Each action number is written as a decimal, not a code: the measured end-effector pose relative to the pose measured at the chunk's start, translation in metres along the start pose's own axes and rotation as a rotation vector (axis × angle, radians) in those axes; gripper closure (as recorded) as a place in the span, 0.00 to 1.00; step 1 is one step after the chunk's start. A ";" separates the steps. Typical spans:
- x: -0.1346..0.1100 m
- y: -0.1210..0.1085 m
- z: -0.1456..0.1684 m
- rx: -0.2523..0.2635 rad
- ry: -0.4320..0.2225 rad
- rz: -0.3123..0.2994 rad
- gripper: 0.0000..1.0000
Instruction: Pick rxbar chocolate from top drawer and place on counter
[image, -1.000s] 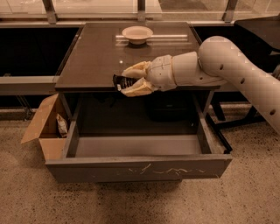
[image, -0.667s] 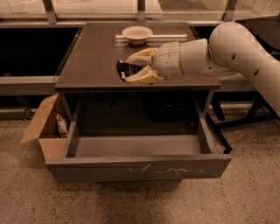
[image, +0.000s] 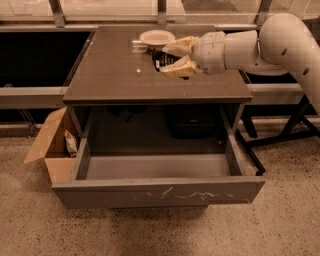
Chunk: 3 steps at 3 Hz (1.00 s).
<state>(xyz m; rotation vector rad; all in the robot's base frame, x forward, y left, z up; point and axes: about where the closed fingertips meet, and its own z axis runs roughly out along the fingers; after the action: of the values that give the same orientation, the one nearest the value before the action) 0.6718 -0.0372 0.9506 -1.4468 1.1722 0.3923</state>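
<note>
The claw (image: 164, 61) is over the back part of the worktop (image: 110, 65). Its two pale fingers (image: 182, 45) are closed on the rxbar chocolate (image: 159, 63), one above it and one below. Much of the black wrapper shows between the finger ends. The bar is up by the worktop and not in the drawer. I cannot tell if it touches the worktop yet.

The bar looks small, flat and light. The wrapper looks smooth, so it may slip if the hold is loose. The bar inside is likely a bit soft, so a hard squeeze could bend it. The flat sides, near the middle, seem the best place to hold it, and that looks like how the claw has it.

Just behind the claw is a pale bowl (image: 156, 36). The bar should go down on a bare spot, not on the bowl.

The big white arm (image: 280, 35) comes in from the right.

Below the worktop, the top drawer (image: 160, 192) is pulled open, and no bar lies in it. Beside it on the floor is a brown cardboard box (image: 50, 145) with a pale packet (image: 71, 142) inside.
</note>
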 end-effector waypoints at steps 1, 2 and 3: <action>0.022 -0.027 -0.011 0.061 -0.020 0.063 0.97; 0.039 -0.039 -0.016 0.097 -0.032 0.123 0.73; 0.056 -0.044 -0.014 0.107 -0.034 0.197 0.43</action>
<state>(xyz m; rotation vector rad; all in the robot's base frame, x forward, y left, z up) 0.7267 -0.0815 0.9345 -1.2324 1.2933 0.4811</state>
